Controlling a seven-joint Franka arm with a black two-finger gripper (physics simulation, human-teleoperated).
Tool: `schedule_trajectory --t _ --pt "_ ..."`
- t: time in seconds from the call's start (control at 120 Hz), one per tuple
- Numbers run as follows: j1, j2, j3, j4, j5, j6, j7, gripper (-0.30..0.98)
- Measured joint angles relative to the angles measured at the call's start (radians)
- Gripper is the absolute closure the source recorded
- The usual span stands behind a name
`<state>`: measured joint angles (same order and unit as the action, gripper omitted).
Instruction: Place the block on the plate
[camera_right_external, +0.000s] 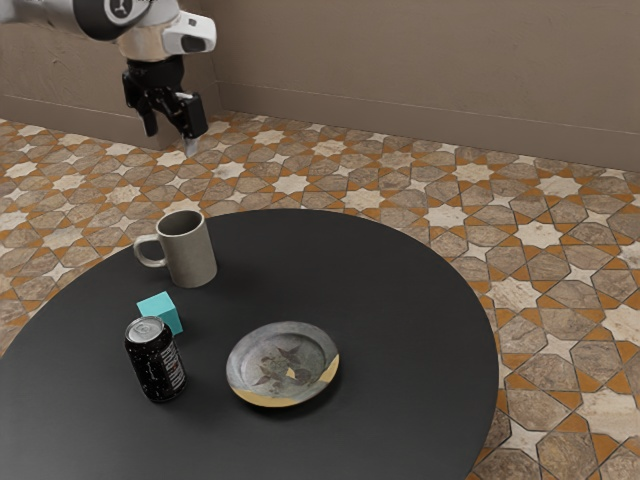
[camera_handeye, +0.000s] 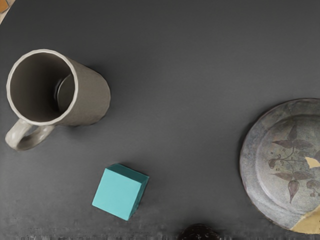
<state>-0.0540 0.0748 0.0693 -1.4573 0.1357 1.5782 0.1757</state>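
And here's my gripper (camera_right_external: 170, 140), up in the exterior view's upper left, high over the table (camera_right_external: 400, 292), its two fingers spread apart with nothing between them. Down below, the block (camera_right_external: 159, 304) sits right on the table's dark top, apart from the plate. It's a turquoise one, between the mug (camera_right_external: 190, 255) and the can (camera_right_external: 157, 362), touching neither of them, and on my wrist view I get a good look at its broad, pale face.

The mug is upright and empty, close to the table's rounded edge, its handle pointing to the exterior view's left. The can, black with pale lettering, is upright too, farther in from that same stretch of edge, with the block near it. And over toward the exterior view's right there's the plate (camera_right_external: 273, 362), lying face up, well in from the table's edge on that side, grey with a leafy pattern and a yellow patch along its rim.
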Motion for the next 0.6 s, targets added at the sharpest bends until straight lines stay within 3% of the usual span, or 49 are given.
schedule_trajectory --t 0.083,0.15,0.333,0.6 --pt "-0.009 0.004 0.000 -0.012 0.002 -0.015 -0.003 0.00" --pt "-0.039 0.003 0.052 -0.080 -0.012 -0.004 0.020 0.00" --pt "0.037 0.007 0.136 -0.306 -0.026 0.147 0.155 0.00" --pt "0.326 0.066 -0.081 -0.439 -0.036 0.364 0.380 0.00"
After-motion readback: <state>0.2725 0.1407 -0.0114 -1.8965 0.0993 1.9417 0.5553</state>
